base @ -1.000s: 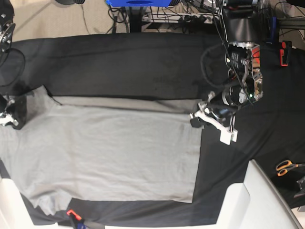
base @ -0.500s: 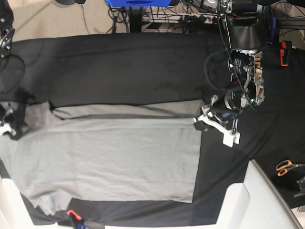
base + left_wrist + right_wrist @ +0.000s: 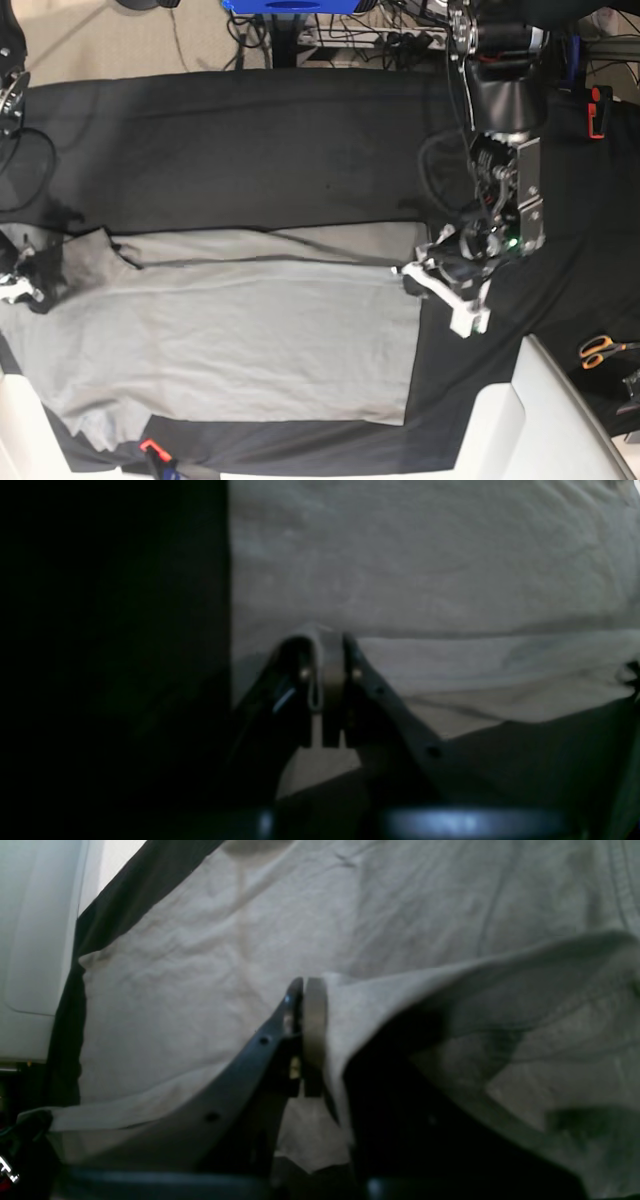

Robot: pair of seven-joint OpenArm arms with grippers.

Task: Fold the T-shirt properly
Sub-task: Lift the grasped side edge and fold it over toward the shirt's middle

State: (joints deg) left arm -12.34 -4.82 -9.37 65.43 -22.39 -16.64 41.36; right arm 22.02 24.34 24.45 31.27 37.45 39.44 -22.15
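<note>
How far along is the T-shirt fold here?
Done: the T-shirt lies spread on the black table cover. In hand: left gripper and right gripper each pinch its far edge, carrying a first lengthwise fold over the body. Left: laying that fold, then all others.

Black arm (image 3: 505,110), white tool (image 3: 447,290), looped cables (image 3: 432,160).

Base view: overhead, well back, looking down at a slant on the black-covered table (image 3: 250,140), with the T-shirt (image 3: 230,330) spread across its lower half and both arms at the sides. Left wrist view: mounted just behind the left hand (image 3: 327,680), very near, facing along its fingers onto grey cloth. Right wrist view: likewise behind the right hand (image 3: 305,1035); all three views share the T-shirt.
</note>
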